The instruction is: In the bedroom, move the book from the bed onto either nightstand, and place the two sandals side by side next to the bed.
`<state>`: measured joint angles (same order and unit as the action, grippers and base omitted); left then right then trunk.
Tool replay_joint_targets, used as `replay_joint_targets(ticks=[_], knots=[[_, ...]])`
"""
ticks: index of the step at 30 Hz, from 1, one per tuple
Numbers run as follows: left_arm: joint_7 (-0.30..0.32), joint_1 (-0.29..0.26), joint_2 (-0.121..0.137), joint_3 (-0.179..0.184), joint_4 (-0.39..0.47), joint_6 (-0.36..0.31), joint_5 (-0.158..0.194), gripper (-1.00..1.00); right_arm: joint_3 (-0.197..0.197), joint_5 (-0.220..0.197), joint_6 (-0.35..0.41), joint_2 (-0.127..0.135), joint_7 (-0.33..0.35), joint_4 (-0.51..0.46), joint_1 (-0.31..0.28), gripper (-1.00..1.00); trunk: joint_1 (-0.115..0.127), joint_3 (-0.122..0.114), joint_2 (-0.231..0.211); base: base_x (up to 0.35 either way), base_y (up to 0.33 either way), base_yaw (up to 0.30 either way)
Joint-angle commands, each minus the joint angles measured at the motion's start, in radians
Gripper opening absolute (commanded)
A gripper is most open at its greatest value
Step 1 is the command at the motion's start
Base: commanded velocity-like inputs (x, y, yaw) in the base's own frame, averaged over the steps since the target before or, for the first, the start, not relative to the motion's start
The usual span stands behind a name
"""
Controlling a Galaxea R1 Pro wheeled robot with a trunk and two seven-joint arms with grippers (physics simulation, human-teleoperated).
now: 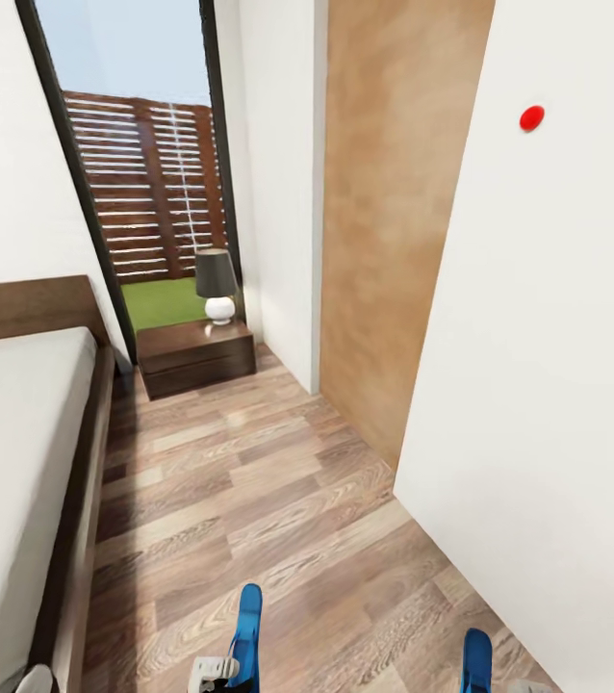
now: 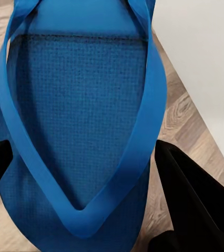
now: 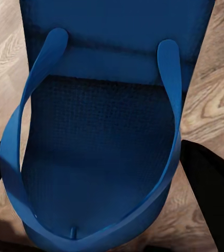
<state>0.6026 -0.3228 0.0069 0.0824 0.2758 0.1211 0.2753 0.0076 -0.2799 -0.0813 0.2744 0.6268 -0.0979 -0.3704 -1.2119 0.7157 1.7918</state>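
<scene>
left gripper [image 2: 85,173] sits at 6 o'clock in the head view, its two dark fingers [image 2: 196,199] closed on either edge of one blue sandal [image 2: 75,121], which it carries edge-up with its long axis pointing toward 12 o'clock. right gripper [image 3: 99,173] is at 5 o'clock in the head view, clamped the same way on the second sandal [image 3: 101,121], sole face toward the wrist camera and thong strap arching over it. both sandals are off the floor, well apart from each other, long axes roughly parallel. the bed [image 1: 18,452] lies at 9 o'clock, its dark frame running along the wood-plank floor [image 1: 268,491] from 7 o'clock toward 11 o'clock; the left gripper is the nearer of the two to the frame. the strip of floor just beside the frame, at about 8 o'clock from the left sandal, is judged to be the placement zone, so the coming move calls for both soles to be turned flat and brought together with long axes parallel. the nightstand [image 1: 196,356] stands at 11 o'clock beside the headboard, carrying a small lamp [image 1: 217,285] with a dark shade. the book is not located from these views. no brand, label or legible writing appears on the sandals or furniture; a red dot [image 1: 531,117] marks the white wall at 1 o'clock.
</scene>
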Motion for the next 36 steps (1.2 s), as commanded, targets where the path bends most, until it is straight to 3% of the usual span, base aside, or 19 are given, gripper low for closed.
replay_joint_targets(ticks=[1,22,36], knots=[[-0.001,-0.001,0.001,0.008,-0.001,0.006,0.009,-1.0,0.0,-0.004,-0.003,0.0,0.004,0.001,-0.001,-1.0,0.0,0.001,0.0,0.313,-0.073,0.0],[-0.001,-0.001,0.001,0.008,-0.001,0.006,0.009,-1.0,0.0,-0.004,-0.003,0.0,0.004,0.001,-0.001,-1.0,0.0,0.001,0.0,0.313,-0.057,0.06],[-0.001,-0.001,0.001,0.008,-0.001,0.006,0.009,-1.0,0.0,-0.004,-0.003,0.0,0.004,0.001,-0.001,-1.0,0.0,0.001,0.0,0.313,-0.001,0.143]])
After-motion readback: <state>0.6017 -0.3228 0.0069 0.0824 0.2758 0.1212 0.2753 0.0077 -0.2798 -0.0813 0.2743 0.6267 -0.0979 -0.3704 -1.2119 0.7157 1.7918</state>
